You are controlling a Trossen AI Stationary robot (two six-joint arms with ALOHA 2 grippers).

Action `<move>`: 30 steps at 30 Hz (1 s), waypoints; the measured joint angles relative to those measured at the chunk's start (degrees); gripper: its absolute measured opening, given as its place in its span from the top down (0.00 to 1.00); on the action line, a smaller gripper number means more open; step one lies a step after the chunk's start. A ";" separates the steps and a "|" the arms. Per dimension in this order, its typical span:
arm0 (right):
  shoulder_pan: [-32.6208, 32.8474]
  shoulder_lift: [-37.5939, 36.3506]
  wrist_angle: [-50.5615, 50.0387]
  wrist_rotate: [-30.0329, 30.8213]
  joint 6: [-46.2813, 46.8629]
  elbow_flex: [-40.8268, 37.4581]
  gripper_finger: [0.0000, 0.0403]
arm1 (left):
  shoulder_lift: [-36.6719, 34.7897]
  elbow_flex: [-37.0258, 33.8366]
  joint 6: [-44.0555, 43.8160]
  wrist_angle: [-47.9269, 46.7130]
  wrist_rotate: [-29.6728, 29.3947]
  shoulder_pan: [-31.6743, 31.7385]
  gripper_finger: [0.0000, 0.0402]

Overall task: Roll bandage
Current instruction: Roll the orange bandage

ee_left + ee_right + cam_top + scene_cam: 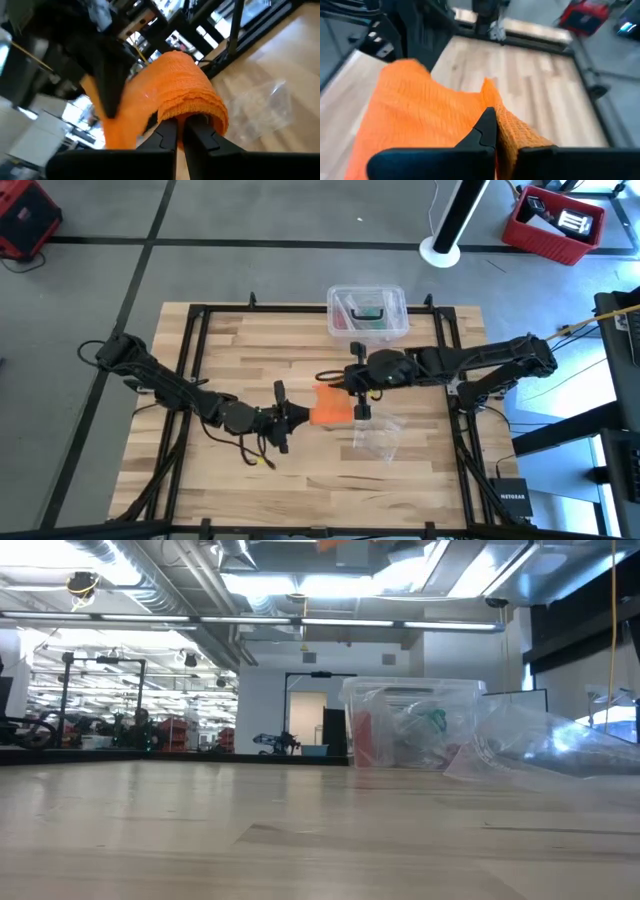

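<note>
Both grippers are clamped on the bandage, which hangs between them above mid-table. Your left gripper pinches a folded edge, fabric humped over the tips. Your right gripper bites the opposite end, cloth draped over it.

Risks, as I judge them:
- Fabric is soft and stretchy, so if you pull the arms apart it'll thin out and may slip from a pinch. Keep tension light.
- Layers look loose, not a tight cylinder. Ease off either grip early and the folds likely spring open.
- Grippers sit close together; turning one wrist w/o clearance could knock the other arm.
- Clear bag lies just beside the bandage on the right. A low pass could drag it into the wrap.

Table is pale wood planks in a black frame. Clear box w/ red and green items sits at the far edge. Beyond: grey floor, red crate, white pole base; the low view shows a lit workshop hall behind.
</note>
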 joint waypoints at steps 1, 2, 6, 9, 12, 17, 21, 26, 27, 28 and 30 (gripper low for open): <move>-0.57 0.02 0.01 -1.40 1.27 -0.58 0.99 | 0.02 -0.02 1.77 0.20 -0.59 -0.17 0.99; -1.13 0.16 -0.04 -2.52 2.27 -1.03 0.99 | 0.06 -0.02 3.72 0.57 -1.01 -0.30 0.99; -2.60 0.28 -0.03 -6.93 4.66 -2.08 0.99 | 0.07 0.25 11.69 2.32 -1.32 -0.39 0.99; -2.61 0.28 0.09 -8.34 6.60 -2.08 0.99 | 0.04 0.74 19.10 3.72 -1.25 -0.39 0.98; -2.59 0.30 0.07 -8.38 9.20 -2.08 0.98 | 0.04 0.96 26.55 3.62 -1.27 -0.37 0.98; -2.63 1.91 -0.73 -9.90 12.93 -2.04 0.83 | 0.04 0.98 31.16 3.26 -1.22 -0.37 0.99; -2.65 3.09 -0.62 -9.85 13.66 -2.04 0.60 | 0.04 0.98 30.64 2.96 -1.13 -0.38 0.98; -3.09 2.77 -3.85 -7.97 11.59 0.08 0.34 | 0.04 1.03 27.63 1.85 -0.74 -0.48 0.98; -3.09 2.56 -4.81 -7.87 11.56 0.88 0.30 | 0.04 1.03 27.05 1.47 -0.74 -0.48 0.98; -3.09 2.40 -5.76 -7.88 11.50 1.68 0.26 | 0.04 1.03 26.57 1.33 -0.74 -0.48 0.98; -3.09 2.38 -7.65 -7.88 11.33 2.77 0.21 | 0.01 1.03 26.32 1.37 -0.76 -0.44 0.98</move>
